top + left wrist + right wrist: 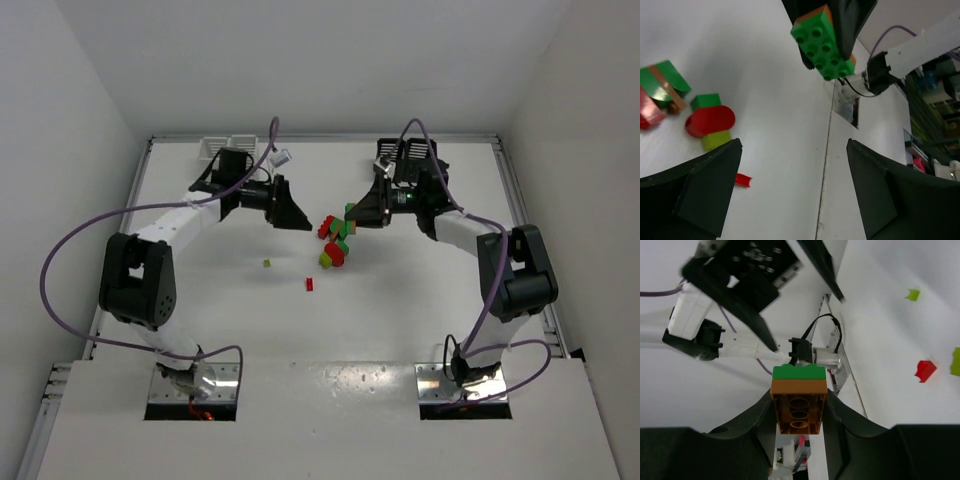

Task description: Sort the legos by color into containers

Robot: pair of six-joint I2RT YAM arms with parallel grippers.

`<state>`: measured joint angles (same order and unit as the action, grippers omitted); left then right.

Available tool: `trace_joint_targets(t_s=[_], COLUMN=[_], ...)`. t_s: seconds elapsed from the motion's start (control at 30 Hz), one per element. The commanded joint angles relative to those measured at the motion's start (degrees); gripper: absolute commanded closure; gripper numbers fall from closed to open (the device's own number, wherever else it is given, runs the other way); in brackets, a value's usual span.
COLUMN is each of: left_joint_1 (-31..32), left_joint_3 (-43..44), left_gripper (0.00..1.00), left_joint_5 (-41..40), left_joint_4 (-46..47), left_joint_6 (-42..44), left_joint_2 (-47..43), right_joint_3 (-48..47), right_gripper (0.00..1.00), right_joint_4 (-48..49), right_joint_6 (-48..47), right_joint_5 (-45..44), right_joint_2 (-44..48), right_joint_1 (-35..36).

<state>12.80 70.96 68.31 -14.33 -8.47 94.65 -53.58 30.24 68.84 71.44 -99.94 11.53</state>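
My right gripper (799,412) is shut on a joined lego (799,400), orange-brown below with a green layer on top; it hangs above the table as a green studded brick (822,45) in the left wrist view. My left gripper (794,145) stands open and holds nothing, just left of the lego pile (335,243). The pile has a green and brown chunk (662,82), a red rounded piece (710,120) on a yellow-green one (716,140), and a small green brick (705,101). A tiny red lego (310,284) and a tiny yellow-green one (267,263) lie apart. White containers (215,148) sit back left, black containers (405,152) back right.
Both grippers face each other closely over the table's middle, the right gripper (362,214) about a hand's width from the left gripper (292,212). Purple cables loop off both arms. White walls close in the table on three sides.
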Motion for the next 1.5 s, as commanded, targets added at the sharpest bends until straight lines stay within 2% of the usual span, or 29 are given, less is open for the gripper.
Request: trace_joint_targets(t_s=[0.0, 0.07, 0.17, 0.27, 0.3, 0.33, 0.43, 0.6, 0.77, 1.03, 1.3, 1.47], left_joint_1=[1.87, 4.32, 6.97, 7.51, 7.51, 7.51, 8.21, 9.35, 10.49, 12.08, 12.08, 12.6], left_joint_3=[-0.38, 0.14, 0.14, -3.87, -5.12, -6.09, -7.41, -10.66, -11.19, -11.19, -11.72, -11.19], left_gripper=[0.1, 0.17, 0.2, 0.26, 0.29, 0.31, 0.36, 0.37, 0.35, 0.35, 0.35, 0.35], left_joint_5=[6.31, 5.78, 3.59, 1.57, 0.78, 0.77, -0.02, -1.25, -0.64, -0.02, -2.3, -2.31], left_joint_4=[4.91, 6.15, 8.78, 17.98, 21.5, 25.97, 29.08, 39.97, 49.03, 47.73, 37.54, 37.53], left_joint_6=[-3.21, -5.84, -9.45, -15.85, -21.88, -24.03, -27.82, -38.79, -46.28, -45.06, -36.27, -37.14], left_joint_2=[-0.52, 0.0, 0.01, -1.14, -2.01, -2.54, -2.54, -3.68, -2.64, -2.63, -2.63, -2.63], right_joint_3=[-1.53, -2.05, -2.05, -2.05, -1.53, -1.53, -1.53, -1.0, -0.47, -1.0, -1.0, -1.0], right_gripper=[1.0, 1.0, 1.0, 1.0, 1.0, 1.0, 1.0, 1.0, 1.0, 1.0, 1.0, 1.0], right_joint_4=[10.89, 10.28, 9.58, 9.58, 9.58, 9.58, 10.97, 14.65, 15.9, 17.21, 17.75, 18.27], right_joint_6=[6.84, 6.31, 6.31, 6.31, 6.31, 6.31, 6.83, 9.02, 9.56, 11.23, 11.76, 11.76], right_joint_5=[3.61, 3.62, 3.62, 3.01, 3.0, 2.48, 1.95, 0.72, 0.72, 0.72, 1.25, 1.25], right_joint_2=[0.71, 0.71, 0.19, 0.18, 0.18, 0.18, 0.18, -0.34, -0.87, -1.4, -0.87, -0.87], right_joint_1=[1.74, 1.74, 2.27, 2.27, 2.79, 2.8, 2.8, 3.32, 3.85, 3.85, 3.85, 3.85])
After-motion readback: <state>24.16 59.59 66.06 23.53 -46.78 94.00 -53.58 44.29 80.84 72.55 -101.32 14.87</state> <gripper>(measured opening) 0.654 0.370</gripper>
